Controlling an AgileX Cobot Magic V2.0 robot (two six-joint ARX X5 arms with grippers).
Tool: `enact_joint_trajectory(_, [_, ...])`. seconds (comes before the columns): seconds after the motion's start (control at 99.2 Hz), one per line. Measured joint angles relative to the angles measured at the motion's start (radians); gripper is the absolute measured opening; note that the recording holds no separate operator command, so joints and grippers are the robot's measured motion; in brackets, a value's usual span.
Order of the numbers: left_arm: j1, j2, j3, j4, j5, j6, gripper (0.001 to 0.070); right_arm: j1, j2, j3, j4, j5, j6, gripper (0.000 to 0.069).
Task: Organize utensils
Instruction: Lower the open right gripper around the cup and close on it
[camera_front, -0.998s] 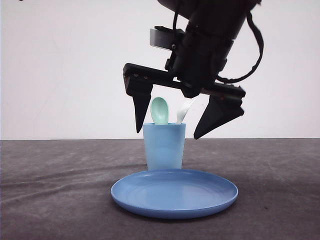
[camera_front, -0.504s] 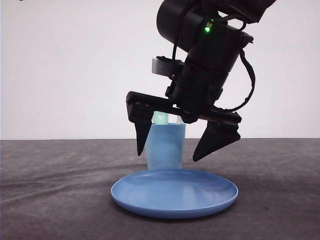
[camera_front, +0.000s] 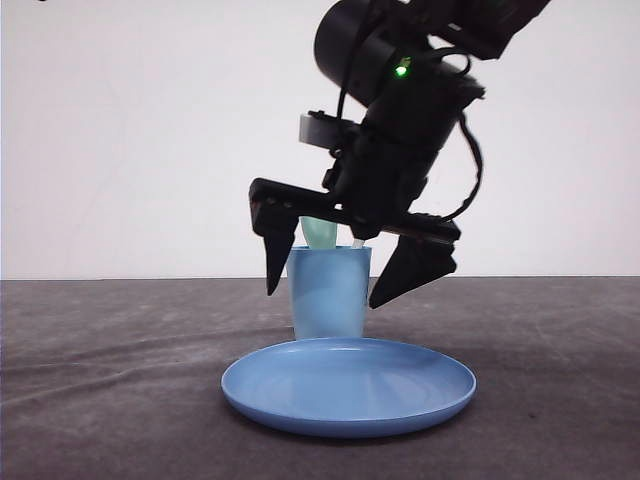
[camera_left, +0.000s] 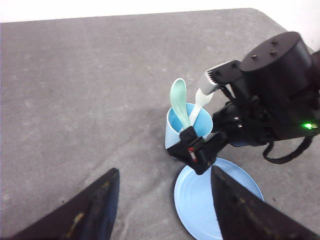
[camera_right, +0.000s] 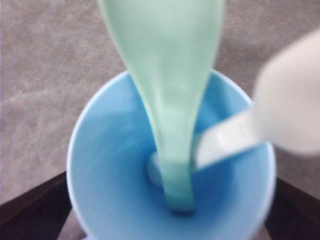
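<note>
Blue cup (camera_front: 329, 293); blue plate (camera_front: 349, 387) in front

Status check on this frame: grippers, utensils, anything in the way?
Right gripper open, fingers either side of the blue cup. Left gripper open, held off. Spoon and fork standing in the cup. Blue plate just in front.

Bright even light, soft shadows on the table (camera_front: 120, 380), right wrist close-up blurred, front view sharp

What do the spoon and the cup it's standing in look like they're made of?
The spoon looks like pale mint plastic, smooth and matte, one even moulded colour. The cup looks like light blue plastic: thin wall, slightly translucent, soft sheen. Neither can be confirmed by look alone.
</note>
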Motion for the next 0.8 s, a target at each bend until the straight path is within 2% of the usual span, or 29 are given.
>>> enact_joint_trajectory(0.282, [0.0,0.0,0.0,0.0,-0.001,0.0,0.0348,-0.001,0.068,0.069,-0.029,0.0,-0.011,0.0677])
enact_joint_trajectory(0.333, [0.0,0.0,0.0,0.0,-0.001,0.001,0.0348,-0.001,0.069,0.069,-0.029,0.001,-0.014,0.0644])
enact_joint_trajectory(0.443, [0.0,0.0,0.0,0.0,-0.001,0.003,0.0348,-0.002,0.069,0.071,-0.031,0.005,-0.026,0.0504])
enact_joint_trajectory(0.504, [0.0,0.0,0.0,0.0,-0.001,0.003,0.0348,-0.002,0.069,0.073,-0.033,0.005,-0.03,0.0451])
enact_joint_trajectory(0.595, [0.0,0.0,0.0,0.0,-0.001,0.003,0.0348,-0.002,0.069,0.077,-0.042,0.005,-0.031,0.0416])
enact_joint_trajectory(0.796, [0.0,0.0,0.0,0.0,-0.001,0.003,0.0348,-0.002,0.058,0.081,-0.077,0.004,-0.045,0.0414])
